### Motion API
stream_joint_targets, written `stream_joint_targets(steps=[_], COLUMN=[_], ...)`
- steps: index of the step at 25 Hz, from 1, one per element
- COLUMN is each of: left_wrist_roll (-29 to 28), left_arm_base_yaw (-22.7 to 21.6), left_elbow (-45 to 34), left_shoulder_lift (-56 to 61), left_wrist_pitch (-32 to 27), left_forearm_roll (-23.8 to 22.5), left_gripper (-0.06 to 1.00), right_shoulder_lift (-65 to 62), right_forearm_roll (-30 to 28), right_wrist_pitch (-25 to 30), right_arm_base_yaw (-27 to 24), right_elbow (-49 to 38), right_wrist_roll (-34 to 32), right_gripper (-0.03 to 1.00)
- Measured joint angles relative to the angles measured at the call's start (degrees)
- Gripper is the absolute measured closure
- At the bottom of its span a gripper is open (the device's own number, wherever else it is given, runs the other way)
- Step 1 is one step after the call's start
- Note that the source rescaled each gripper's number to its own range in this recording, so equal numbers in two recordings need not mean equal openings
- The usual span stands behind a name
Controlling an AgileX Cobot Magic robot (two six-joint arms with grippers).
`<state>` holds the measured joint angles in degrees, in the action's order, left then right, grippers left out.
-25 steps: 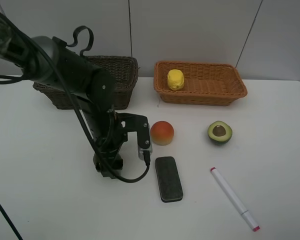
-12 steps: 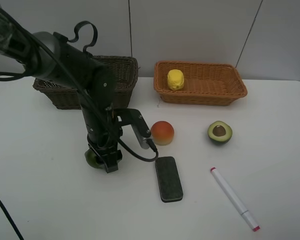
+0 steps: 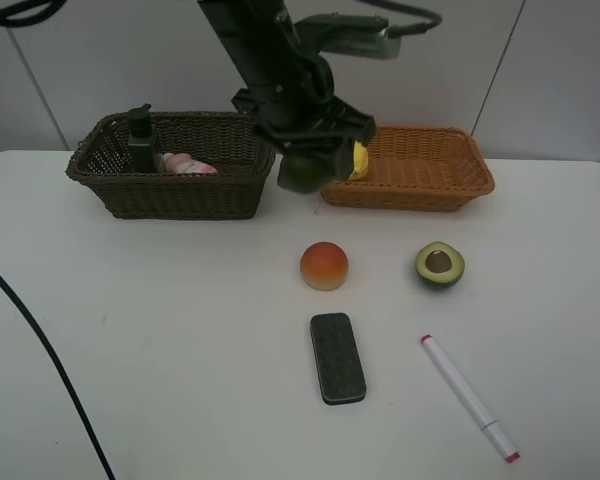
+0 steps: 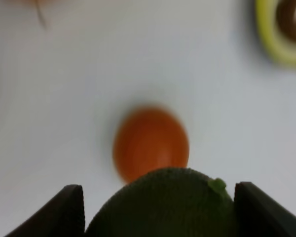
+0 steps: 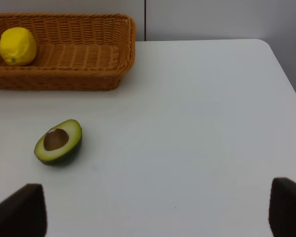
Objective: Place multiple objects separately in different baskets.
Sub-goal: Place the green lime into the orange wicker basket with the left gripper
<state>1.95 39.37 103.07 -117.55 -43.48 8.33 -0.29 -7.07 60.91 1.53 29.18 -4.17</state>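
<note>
The left gripper (image 3: 310,150) is clamped on the lime (image 3: 300,175), with a jaw on each side of it. It hangs high above the table (image 3: 130,350). In the high view it sits over the gap between the two baskets, against the left front corner of the tan basket (image 3: 430,170). That basket therefore lies to the gripper's right and toward the table's back edge, and the dark basket (image 3: 180,195) lies to its left. The lime is roundish, so its axis matters little here. The left wrist view looks straight down past it to the peach (image 4: 150,143) on the table below.

The tan basket holds only the lemon (image 5: 17,45), at its left end, just behind the gripper. The rest of its floor is bare. The dark basket holds the pump bottle (image 3: 140,140), upright at its left end, and the pink bottle (image 3: 188,165), lying beside it.

With fruit in the tan basket and bottles in the dark one, the lime probably belongs in the tan basket. That would be a short carry right and back, landing past the lemon.

The right gripper (image 5: 155,212) stands wide open with nothing in it, near the table's right front. The avocado (image 5: 58,141) is the item nearest it. The eraser (image 3: 337,357) and marker (image 3: 468,396) lie toward the front edge.
</note>
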Motion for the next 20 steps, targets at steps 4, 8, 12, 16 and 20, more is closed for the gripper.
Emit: stream_joint_targets(steps=[4, 8, 12, 16, 20], left_wrist_roll=[-0.36, -0.41, -0.41, -0.41, -0.41], left_arm_base_yaw=[0.00, 0.00, 0.00, 0.00, 0.00], left_elbow=[11.42, 16.77, 17.11, 17.11, 18.41], left_shoulder_lift=[-8.04, -16.49, -23.36, -27.11, -26.17], left_wrist_pitch=[13.92, 27.95, 40.35, 45.25, 41.95], left_forearm_roll=[1.15, 2.21, 1.90, 1.77, 1.77], left_gripper=[0.32, 0.32, 0.30, 0.08, 0.03], right_shoulder_lift=[0.00, 0.00, 0.00, 0.00, 0.00], right_forearm_roll=[0.00, 0.00, 0.00, 0.00, 0.00], right_wrist_pitch=[0.00, 0.00, 0.00, 0.00, 0.00], right_arm_base_yaw=[0.00, 0.00, 0.00, 0.00, 0.00], right_elbow=[0.00, 0.00, 0.00, 0.00, 0.00], right_wrist_roll=[0.00, 0.00, 0.00, 0.00, 0.00], right_gripper=[-0.02, -0.02, -0.02, -0.02, -0.02])
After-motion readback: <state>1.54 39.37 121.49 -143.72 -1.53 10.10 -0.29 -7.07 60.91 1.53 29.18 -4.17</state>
